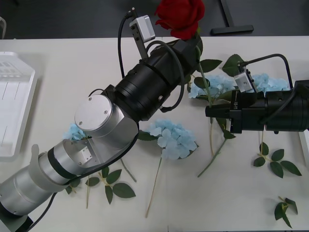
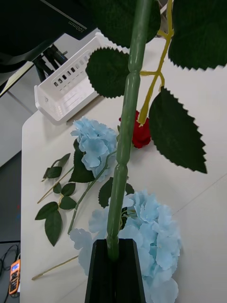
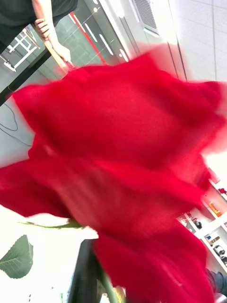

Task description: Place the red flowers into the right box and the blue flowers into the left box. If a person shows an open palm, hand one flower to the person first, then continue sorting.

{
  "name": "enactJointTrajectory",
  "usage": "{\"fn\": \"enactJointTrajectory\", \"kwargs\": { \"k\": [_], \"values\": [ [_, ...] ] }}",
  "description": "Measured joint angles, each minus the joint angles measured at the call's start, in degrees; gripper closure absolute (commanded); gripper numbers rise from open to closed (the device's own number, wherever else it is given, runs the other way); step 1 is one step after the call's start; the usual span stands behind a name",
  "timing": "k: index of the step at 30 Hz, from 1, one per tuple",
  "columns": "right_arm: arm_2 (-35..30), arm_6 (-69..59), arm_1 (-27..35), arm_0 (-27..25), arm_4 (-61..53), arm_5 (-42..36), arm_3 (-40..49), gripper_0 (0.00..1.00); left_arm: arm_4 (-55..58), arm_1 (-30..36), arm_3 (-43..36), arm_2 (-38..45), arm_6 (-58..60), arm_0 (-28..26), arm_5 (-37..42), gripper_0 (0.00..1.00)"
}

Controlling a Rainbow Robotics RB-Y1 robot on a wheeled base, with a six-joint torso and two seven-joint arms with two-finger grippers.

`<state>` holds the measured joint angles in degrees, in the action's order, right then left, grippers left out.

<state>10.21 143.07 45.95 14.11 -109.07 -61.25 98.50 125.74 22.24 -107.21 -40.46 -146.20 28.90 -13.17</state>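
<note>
One red flower (image 1: 179, 17) is lifted above the table's far edge, its head looming close in the left wrist view (image 3: 118, 156). My left gripper (image 1: 192, 48) is open around the stem just under the head. My right gripper (image 1: 207, 112) comes in from the right and is shut on the same green stem (image 2: 124, 142) lower down. A second red flower (image 2: 141, 132) lies on the table. Several blue flowers (image 1: 174, 137) (image 1: 212, 86) (image 1: 268, 82) lie around both arms. The left box (image 1: 14, 140) stands at the far left. I cannot tell whether the right box shows.
Loose green leaf sprigs lie at the front (image 1: 108, 181) and at the right (image 1: 275, 162) (image 1: 286, 208). A white box with slotted walls (image 2: 52, 102) stands beyond the blue flowers (image 2: 97, 142) in the right wrist view. My left arm (image 1: 96, 130) stretches diagonally across the table's middle.
</note>
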Motion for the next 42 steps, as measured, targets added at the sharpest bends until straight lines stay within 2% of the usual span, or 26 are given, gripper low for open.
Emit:
{"fn": "enactJointTrajectory", "kwargs": {
  "k": [19,23,27,35,42],
  "values": [
    [-0.27,-3.04,0.4,0.16,0.26,0.97,-0.21,1.0,0.0,0.0,0.01,0.0,0.0,0.0,0.0,0.0],
    [-2.11,-6.64,1.91,0.19,0.26,0.07,-1.89,1.0,0.0,0.0,0.01,0.0,0.0,0.0,0.0,0.0],
    [-6.48,-12.49,4.05,0.23,2.12,-4.2,-4.6,1.0,0.0,0.0,0.01,0.0,0.0,0.0,0.0,0.0],
    [-16.5,-18.72,12.06,0.3,5.82,-15.12,-17.22,1.0,0.01,0.1,0.36,-0.01,0.0,0.04,0.0,0.0],
    [-21.67,-18.78,20.57,0.45,9.18,-23.91,-36.84,1.0,7.44,3.6,-1.39,0.25,0.0,0.44,0.02,0.0]
  ]
}}
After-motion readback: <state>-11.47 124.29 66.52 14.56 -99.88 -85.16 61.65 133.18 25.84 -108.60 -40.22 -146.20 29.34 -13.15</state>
